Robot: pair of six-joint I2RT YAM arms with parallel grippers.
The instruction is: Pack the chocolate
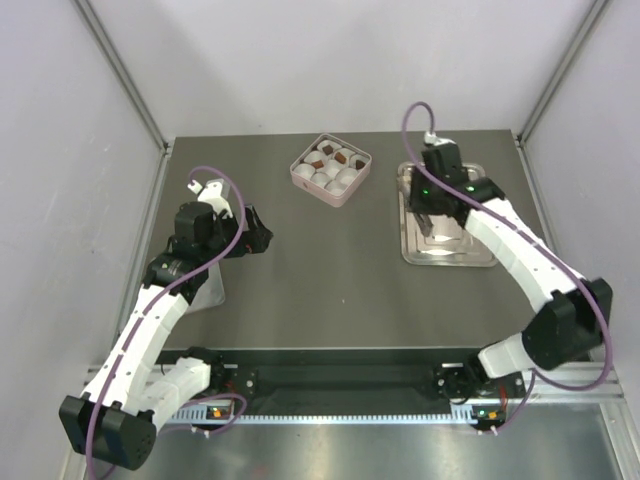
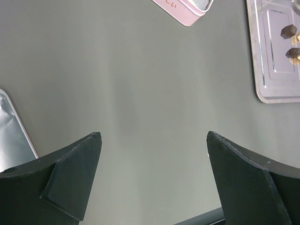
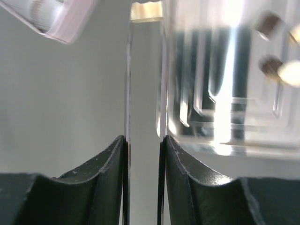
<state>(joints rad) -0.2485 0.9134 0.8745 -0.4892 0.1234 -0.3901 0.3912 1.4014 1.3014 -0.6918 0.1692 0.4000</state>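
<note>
The pink box (image 1: 297,172) at the back middle holds round white paper cups, and four of them hold dark chocolate pieces (image 1: 340,157). More chocolate pieces lie in the metal tray (image 1: 450,250) on the right: dark ones (image 2: 288,32) (image 3: 268,23) and two cream ones (image 3: 290,72). The arm hides them in the top view. My right gripper (image 1: 425,222) (image 3: 143,138) is over the tray's left side. Its jaws are a narrow gap apart, and metal tongs with a cream piece at their tips are held in that gap. My left gripper (image 1: 258,238) (image 2: 153,136) is open and empty over bare table.
A flat metal lid (image 1: 205,290) (image 2: 11,136) lies under my left arm at the table's left edge. The pink box's corner shows in the left wrist view (image 2: 185,16) and the right wrist view (image 3: 70,26). Grey walls enclose the table.
</note>
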